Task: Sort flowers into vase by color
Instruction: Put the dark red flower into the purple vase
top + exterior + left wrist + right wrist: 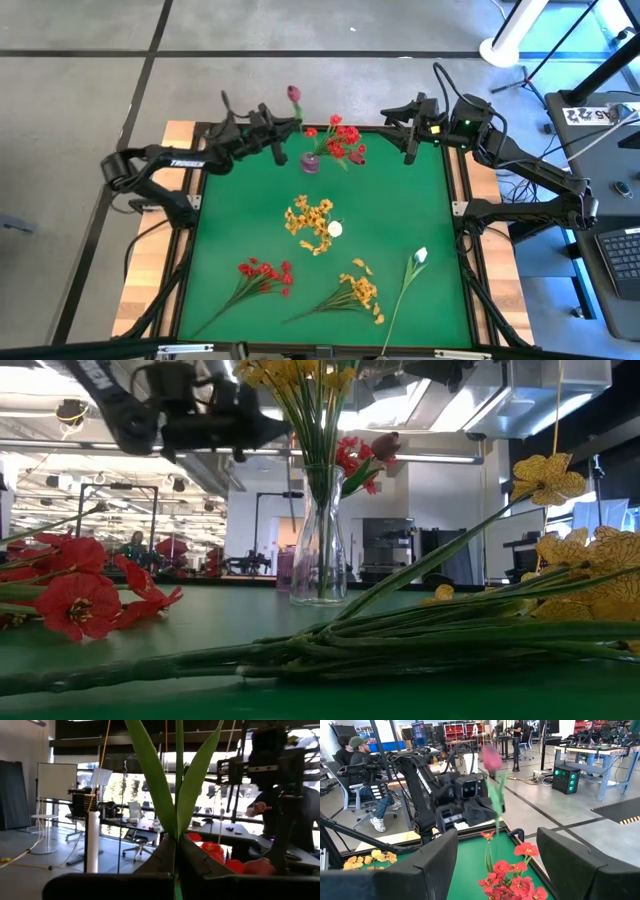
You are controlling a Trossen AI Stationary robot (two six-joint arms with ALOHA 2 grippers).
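Observation:
My left gripper point(288, 127) is shut on a dark maroon bud flower point(293, 95) at the table's far edge, raised beside the small purple vase point(310, 162) that holds red flowers point(340, 140). The right wrist view shows that bud point(492, 757) above the left gripper point(487, 812). A clear glass vase point(320, 550) at mid-table holds yellow flowers point(310, 220). Red flowers point(265, 275), yellow flowers point(360, 290) and a white tulip point(418, 257) lie flat near the near edge. My right gripper point(402, 132) is open near the far right corner. My left gripper pinches the maroon flower's green stem point(178, 832) between its two fingers point(165, 855), where the long leaves point(150, 775) branch off. The flower stands about upright and lifted clear, with the bud above the fingers. The stem's lower end point(488, 855) hangs over the red flowers.
Long green stems point(300, 650) of the lying flowers stretch across the near part of the green mat point(420, 200). Wooden table edges point(165, 200) flank the mat. People sit at desks point(355, 755) in the room beyond.

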